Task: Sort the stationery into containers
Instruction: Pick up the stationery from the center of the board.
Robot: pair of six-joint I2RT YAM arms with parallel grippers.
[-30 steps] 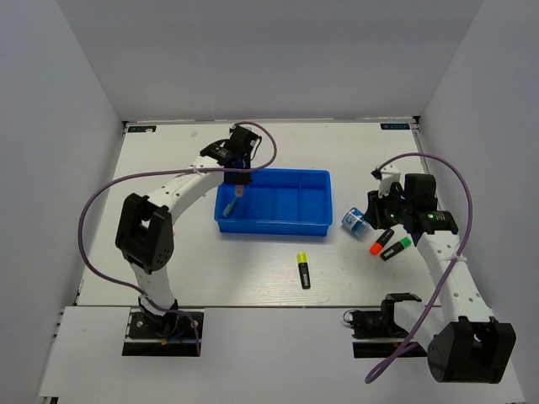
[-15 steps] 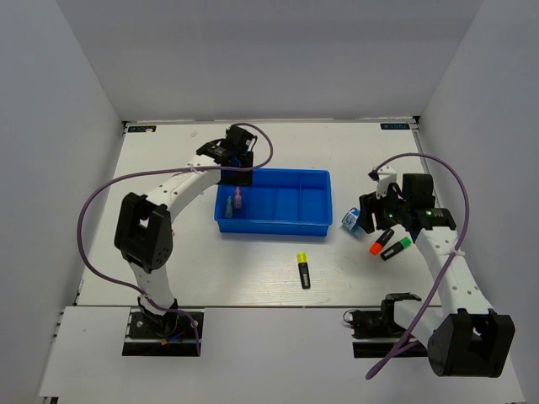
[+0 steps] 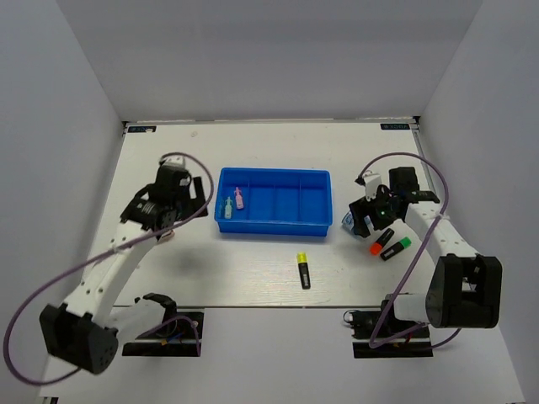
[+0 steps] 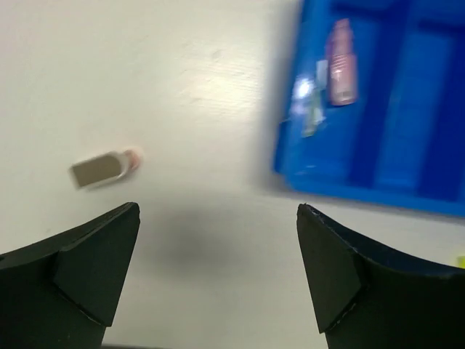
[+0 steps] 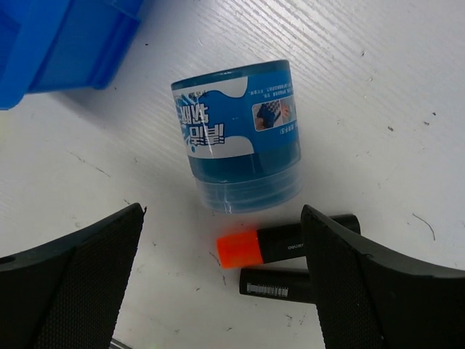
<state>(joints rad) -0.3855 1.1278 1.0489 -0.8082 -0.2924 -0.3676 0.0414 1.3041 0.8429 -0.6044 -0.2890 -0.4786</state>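
While both arms' jaws stand spread wide with nothing in them, the blue-white roll (image 5: 236, 138) sits on the desk just beside the right end of the blue tray (image 3: 274, 225), dead ahead of the right jaws, its axis running crosswise to their closing line, so the right arm is far the nearer. Orange highlighter (image 5: 283, 243) lies just past the roll from the tray, cap end toward the tray; left jaws hang left of the tray, white piece (image 4: 105, 167) ahead of them, long axis crosswise, pink tip trayward.
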